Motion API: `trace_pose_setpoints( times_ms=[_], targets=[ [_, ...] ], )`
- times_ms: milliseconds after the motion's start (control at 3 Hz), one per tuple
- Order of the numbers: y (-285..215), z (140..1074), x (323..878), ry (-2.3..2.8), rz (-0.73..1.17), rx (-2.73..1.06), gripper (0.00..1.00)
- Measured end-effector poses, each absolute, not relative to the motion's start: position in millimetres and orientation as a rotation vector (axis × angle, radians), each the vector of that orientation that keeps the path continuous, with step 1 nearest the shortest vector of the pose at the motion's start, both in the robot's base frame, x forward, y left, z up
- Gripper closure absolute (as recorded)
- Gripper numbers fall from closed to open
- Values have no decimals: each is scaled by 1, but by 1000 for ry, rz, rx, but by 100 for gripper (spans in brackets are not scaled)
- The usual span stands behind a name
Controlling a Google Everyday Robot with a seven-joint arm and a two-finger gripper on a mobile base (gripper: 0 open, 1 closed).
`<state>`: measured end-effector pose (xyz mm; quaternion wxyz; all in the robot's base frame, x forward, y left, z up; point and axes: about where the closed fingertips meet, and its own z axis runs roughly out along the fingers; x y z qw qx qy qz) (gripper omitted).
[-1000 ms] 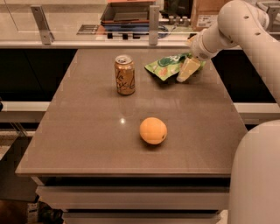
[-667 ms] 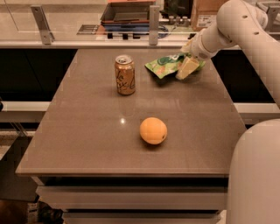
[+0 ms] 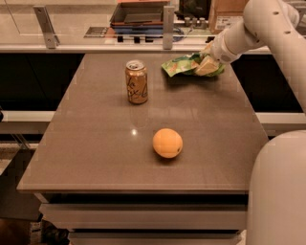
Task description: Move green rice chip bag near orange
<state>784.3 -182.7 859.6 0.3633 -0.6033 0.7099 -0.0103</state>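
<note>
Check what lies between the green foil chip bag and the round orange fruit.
Bare brown tabletop, in the camera view; the gripper is at the bag.

Grey-brown tabletop (image 3: 95, 143), small light glare (image 3: 134, 131) mid-surface. Behind: pale ledge (image 3: 71, 48) with metal bracket (image 3: 45, 24), dark tray (image 3: 138, 13), cardboard box (image 3: 228, 13). End effector (image 3: 208, 64) over tabletop's far right corner.

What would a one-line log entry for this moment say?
gripper at green rice chip bag, far right | orange near centre, apart | can upright
</note>
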Motion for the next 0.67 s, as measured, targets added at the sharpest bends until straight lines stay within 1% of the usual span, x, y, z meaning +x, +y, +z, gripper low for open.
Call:
trace_pose_setpoints(
  times_ms=[333,667],
  targets=[
    [-196,898,754,1792,96,-1539,100],
    [-209,928,713,1801,205,-1545,100]
  ],
)
